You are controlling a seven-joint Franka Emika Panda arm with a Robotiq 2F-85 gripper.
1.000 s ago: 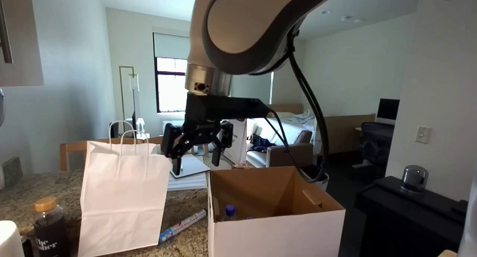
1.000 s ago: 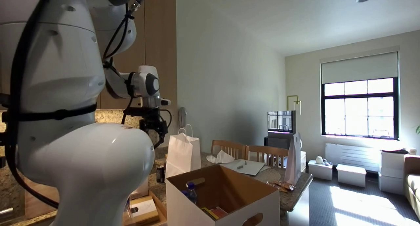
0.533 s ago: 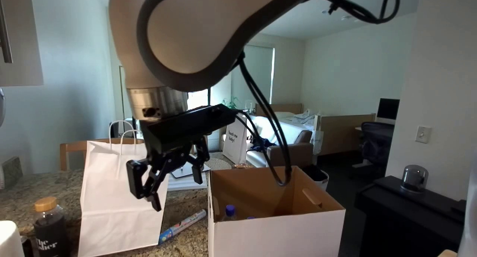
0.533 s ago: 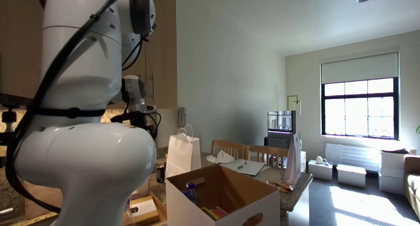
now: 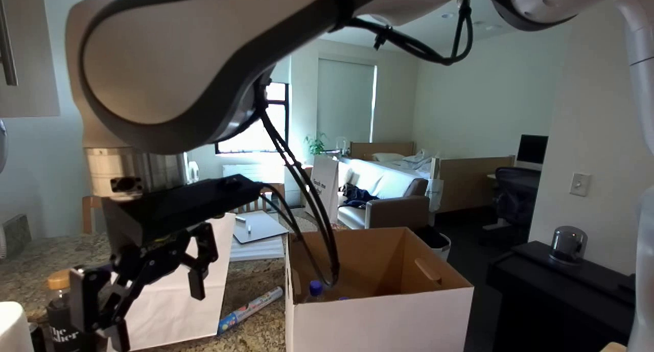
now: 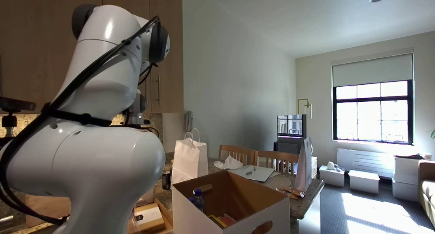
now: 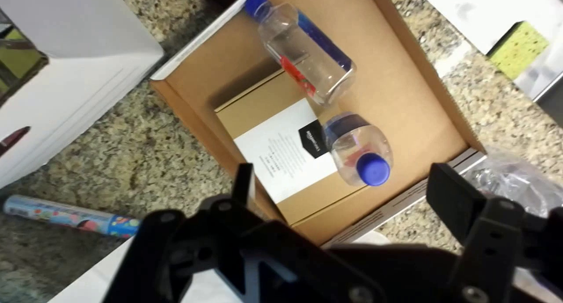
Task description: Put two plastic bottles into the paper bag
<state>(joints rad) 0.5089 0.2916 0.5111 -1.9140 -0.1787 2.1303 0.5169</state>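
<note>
Brown carton shares tray with two bottles; sponge outside.

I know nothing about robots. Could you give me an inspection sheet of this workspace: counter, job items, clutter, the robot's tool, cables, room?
Surface: speckled stone-look counter.
Job's things: white paper bag standing on it; two clear blue-capped bottles in a shallow cardboard box; at least one more blue-capped bottle in a tall white box. Which two are meant cannot be told.
Clutter: labelled carton in the shallow cardboard box; patterned tube; yellow sponge.
Tool: open; in its grasp, nothing seen.
Cables: black cables hang from the arm, crossing the tall white box's opening in an exterior view; contact cannot be told.
Surroundings: wooden chairs, a sofa, a window.
</note>
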